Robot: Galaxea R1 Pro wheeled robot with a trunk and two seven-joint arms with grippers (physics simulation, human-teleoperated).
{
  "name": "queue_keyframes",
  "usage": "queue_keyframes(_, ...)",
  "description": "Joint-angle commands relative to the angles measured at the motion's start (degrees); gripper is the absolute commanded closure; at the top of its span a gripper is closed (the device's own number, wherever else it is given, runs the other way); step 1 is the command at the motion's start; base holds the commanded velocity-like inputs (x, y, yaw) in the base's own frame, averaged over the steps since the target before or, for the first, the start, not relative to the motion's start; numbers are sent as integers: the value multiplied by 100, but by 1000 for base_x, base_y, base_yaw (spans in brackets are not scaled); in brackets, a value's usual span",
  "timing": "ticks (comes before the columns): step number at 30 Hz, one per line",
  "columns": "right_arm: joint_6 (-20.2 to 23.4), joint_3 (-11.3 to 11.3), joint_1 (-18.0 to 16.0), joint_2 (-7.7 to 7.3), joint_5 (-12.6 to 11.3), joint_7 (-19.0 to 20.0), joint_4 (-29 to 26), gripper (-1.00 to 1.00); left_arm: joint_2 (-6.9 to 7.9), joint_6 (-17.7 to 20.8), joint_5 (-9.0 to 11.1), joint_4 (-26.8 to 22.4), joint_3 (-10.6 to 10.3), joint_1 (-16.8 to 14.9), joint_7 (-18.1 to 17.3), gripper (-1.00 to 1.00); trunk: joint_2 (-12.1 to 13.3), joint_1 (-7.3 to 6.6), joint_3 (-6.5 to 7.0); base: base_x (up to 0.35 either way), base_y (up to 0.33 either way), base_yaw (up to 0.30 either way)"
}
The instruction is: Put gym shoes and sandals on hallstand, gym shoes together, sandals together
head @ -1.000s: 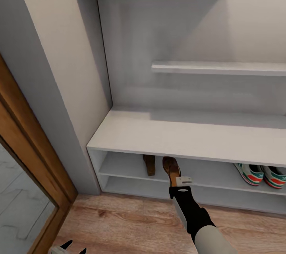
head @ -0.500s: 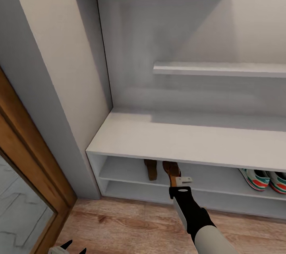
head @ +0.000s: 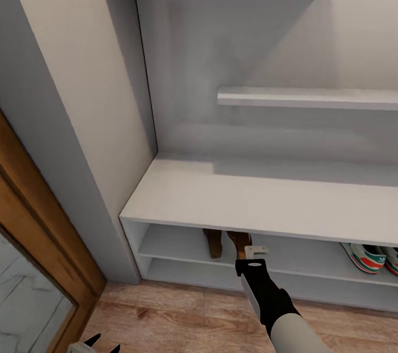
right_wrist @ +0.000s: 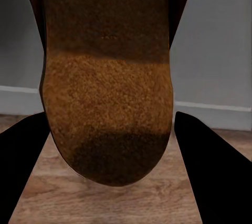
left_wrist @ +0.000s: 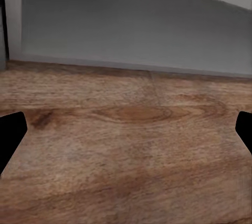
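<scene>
Grey hallstand [head: 265, 204], two sandals [head: 226, 242], gym shoes [head: 367, 256] apart

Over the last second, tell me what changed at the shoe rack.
Mostly the camera: the head view drifted, sliding the gym shoes toward the picture's right edge. The right gripper still holds the second sandal at the upper shelf of the hallstand, beside the first sandal. Nothing released; left gripper unchanged.

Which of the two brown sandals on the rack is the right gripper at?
The right-hand dark brown leather sandal, whose tan heel sits between the right gripper's fingers. The other brown sandal stands apart to its left on the same pale grey shelf.
</scene>
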Motion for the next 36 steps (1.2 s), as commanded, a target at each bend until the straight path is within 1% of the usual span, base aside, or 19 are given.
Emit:
queue_keyframes(1,40,-20,-2,6,59,8,-9,100,-4,-28,-56,0,49,-6,-25,-100,-2,1,-5,195,1,0)
queue_keyframes(9,39,-21,-2,6,59,8,-9,100,-4,-33,-56,0,49,-6,-25,-100,-2,1,-5,179,0,0)
queue_keyframes(16,39,-21,-2,6,56,8,-9,100,-4,-29,-56,0,49,-6,-25,-100,-2,1,-5,20,0,0)
queue_keyframes(22,39,-21,-3,6,54,8,-9,100,-2,-31,-56,0,49,-6,-25,-100,-2,1,-5,99,0,0)
queue_keyframes(36,39,-21,-3,6,53,8,-9,100,-3,-24,-56,0,49,-6,-25,-100,-2,1,-5,13,0,0)
